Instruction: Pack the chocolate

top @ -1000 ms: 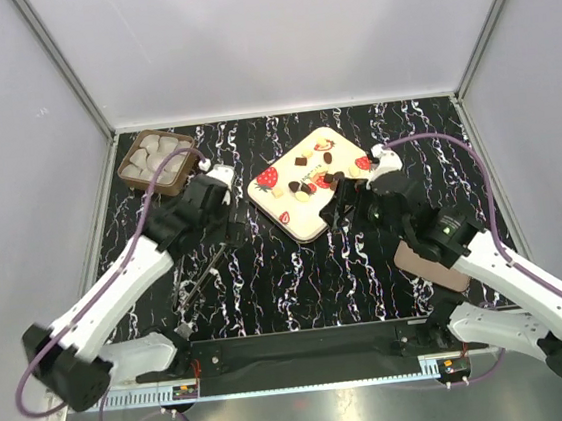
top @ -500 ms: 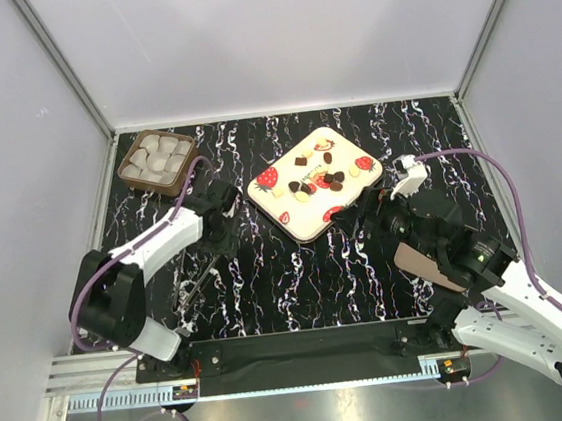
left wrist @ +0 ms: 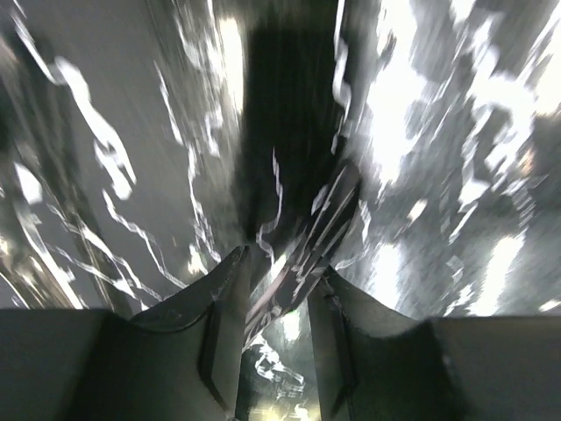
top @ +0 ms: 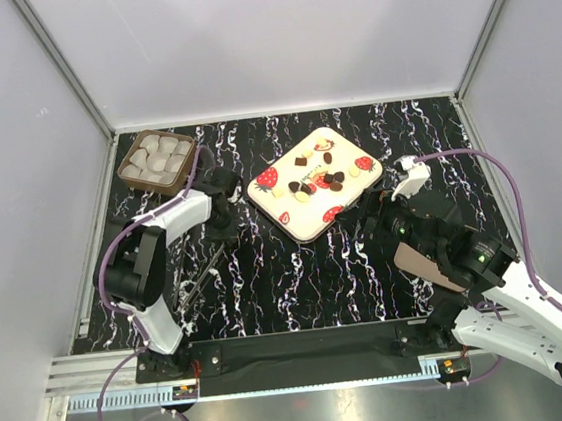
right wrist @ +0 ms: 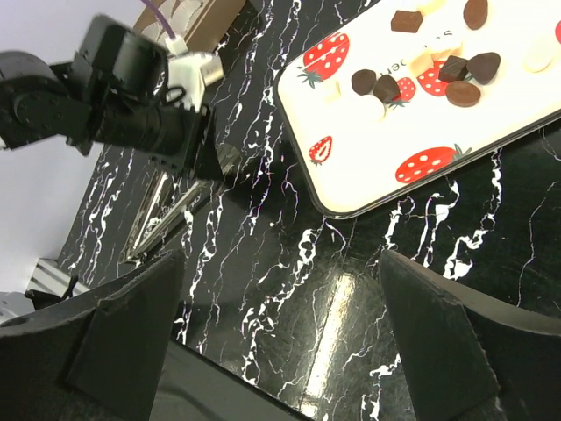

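1. Top view: the chocolate, a scatter of tiny dark brown, tan and cream bites, is sitting on the cream rounded-rectangle tray with strawberry prints. The tray is lying mid-table on the black marble-look tabletop with white veins. The brown square box of white paper cups is sitting well apart from it, at the far left corner. The left gripper is reaching down between box and tray, right at the far end of a pair of thin metal tongs lying flat on the tabletop. The right gripper is hanging just off the tray's near right edge.
2. Left wrist view: pretty blurry, tbh. The left gripper's fingers are sitting close on either side of the tongs' shiny end. I can't tell whether they're actually clamping it.
3. Right wrist view: the right gripper is gaping wide with nothing between its fingers, hovering over the tabletop. The tray and chocolate are showing at top right, and the left gripper and tongs at left.
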Available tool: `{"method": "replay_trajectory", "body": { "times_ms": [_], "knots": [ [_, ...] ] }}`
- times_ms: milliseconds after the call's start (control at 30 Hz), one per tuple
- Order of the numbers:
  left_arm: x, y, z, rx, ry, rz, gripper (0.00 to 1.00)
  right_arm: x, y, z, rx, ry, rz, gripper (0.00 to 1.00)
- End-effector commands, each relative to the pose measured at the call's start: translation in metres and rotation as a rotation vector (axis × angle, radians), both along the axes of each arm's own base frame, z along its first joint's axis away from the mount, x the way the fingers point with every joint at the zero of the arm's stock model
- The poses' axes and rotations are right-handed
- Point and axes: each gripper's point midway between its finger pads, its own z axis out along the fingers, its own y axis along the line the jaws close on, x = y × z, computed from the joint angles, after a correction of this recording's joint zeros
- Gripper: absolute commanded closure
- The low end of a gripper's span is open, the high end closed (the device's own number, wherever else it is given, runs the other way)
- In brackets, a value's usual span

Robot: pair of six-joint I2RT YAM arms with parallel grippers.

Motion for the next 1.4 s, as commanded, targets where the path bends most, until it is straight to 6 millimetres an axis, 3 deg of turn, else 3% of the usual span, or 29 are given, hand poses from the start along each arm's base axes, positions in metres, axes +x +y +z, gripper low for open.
{"method": "replay_trajectory", "body": {
  "times_ms": [0,67,100,200,300,433,500,600,733,967,1067,1167,1267,1367],
  "knots": [
    [0.036,-0.006,0.025,-0.029,-0.112,0.029,0.61,0.002,-0.006,0.014,-0.006,-0.043,-0.02,0.0],
    [0.037,-0.006,0.034,-0.032,-0.129,0.034,0.53,0.002,-0.008,0.016,-0.008,-0.045,-0.025,0.01],
    [0.037,-0.006,0.045,-0.043,-0.155,0.031,0.43,0.002,-0.009,0.017,-0.004,-0.044,-0.03,0.0],
    [0.031,0.01,0.067,0.005,-0.208,0.035,0.3,0.0,-0.01,0.015,0.008,-0.038,-0.032,0.0],
    [0.013,0.029,0.078,0.049,-0.193,0.044,0.24,-0.003,-0.007,0.014,0.024,-0.031,-0.02,0.0],
    [-0.016,0.056,0.072,0.101,-0.126,0.085,0.2,-0.006,-0.002,0.01,0.032,-0.005,0.005,0.0],
    [-0.027,0.07,0.068,0.121,-0.109,0.11,0.27,-0.01,-0.001,0.01,0.038,0.017,0.019,0.0],
    [-0.044,0.061,0.053,0.049,-0.06,0.072,0.31,-0.015,-0.002,0.011,0.048,0.026,0.023,0.0],
    [-0.048,0.042,0.037,-0.031,-0.016,0.035,0.37,-0.018,-0.008,0.013,0.065,0.023,0.007,0.0],
    [-0.048,0.035,0.01,-0.033,0.08,0.04,0.52,-0.02,-0.014,0.013,0.068,0.03,-0.015,0.0],
    [-0.046,0.033,0.003,-0.035,0.1,0.042,0.57,-0.019,-0.018,0.012,0.061,0.022,-0.034,0.0],
    [-0.04,0.032,0.0,-0.032,0.099,0.044,0.71,-0.017,-0.02,0.011,0.045,0.016,-0.042,0.0],
    [-0.028,0.026,0.004,-0.049,0.07,0.036,0.81,-0.015,-0.02,0.011,0.032,0.005,-0.046,0.0],
    [-0.001,0.019,0.017,-0.061,0.01,0.028,0.87,-0.01,-0.019,0.01,0.02,0.004,-0.051,0.0]
  ]
}}
